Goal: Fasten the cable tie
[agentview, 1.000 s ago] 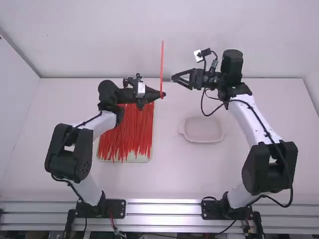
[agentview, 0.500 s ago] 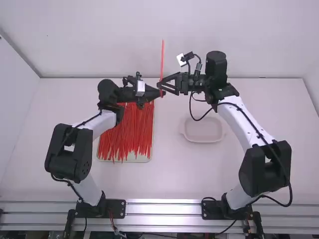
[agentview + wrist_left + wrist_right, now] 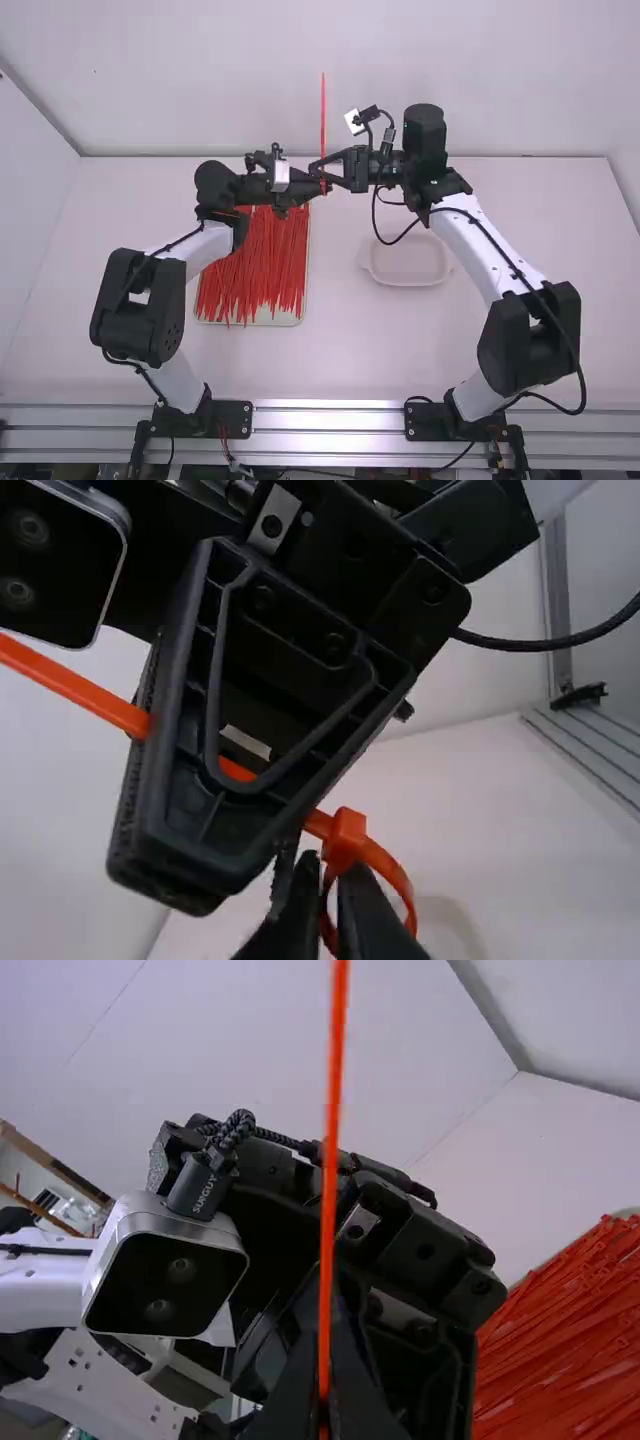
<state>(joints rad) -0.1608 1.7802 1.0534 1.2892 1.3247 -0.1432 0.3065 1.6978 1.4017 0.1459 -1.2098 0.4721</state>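
A red cable tie (image 3: 322, 120) stands upright above the table's back middle, its tail pointing straight up. My left gripper (image 3: 314, 187) is shut on its lower end; in the left wrist view my fingers (image 3: 322, 865) pinch the small loop just below the tie's head (image 3: 346, 832). My right gripper (image 3: 327, 181) meets it from the right and is shut on the tail just above the head. Its finger (image 3: 175, 780) looms in the left wrist view, and the strap (image 3: 335, 1110) rises from between its fingers (image 3: 320, 1400) in the right wrist view.
A flat tray (image 3: 290, 318) heaped with many loose red ties (image 3: 255, 260) lies under the left arm. A shallow white dish (image 3: 405, 262) sits on the table below the right arm. The left wrist's camera (image 3: 165, 1270) is close to the right gripper.
The right arm has swung left from about a hand's width away until its gripper met the tie, then shut on the tail. The left gripper held the tie nearly still.
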